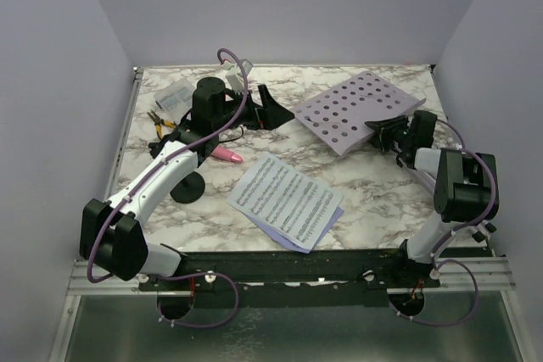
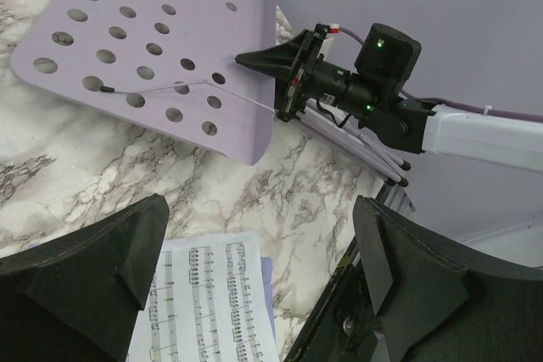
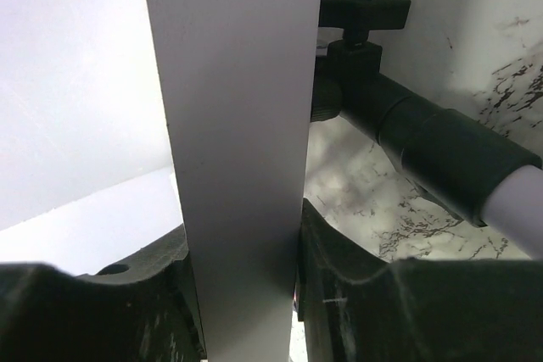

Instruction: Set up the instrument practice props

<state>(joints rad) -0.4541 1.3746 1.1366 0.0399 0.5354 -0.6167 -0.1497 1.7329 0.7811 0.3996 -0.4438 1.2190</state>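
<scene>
Right jaws clamped on edge of lavender stand [image 1: 356,108], left jaws wide apart, empty, over marble desk [image 1: 373,188], sheet music [image 1: 284,201] nearby

Top cam high behind; both wrist cams on desk [image 2: 250,40]

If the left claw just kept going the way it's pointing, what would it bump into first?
Most likely the lavender music-stand desk right ahead of it, though depth is hard to judge.
</scene>
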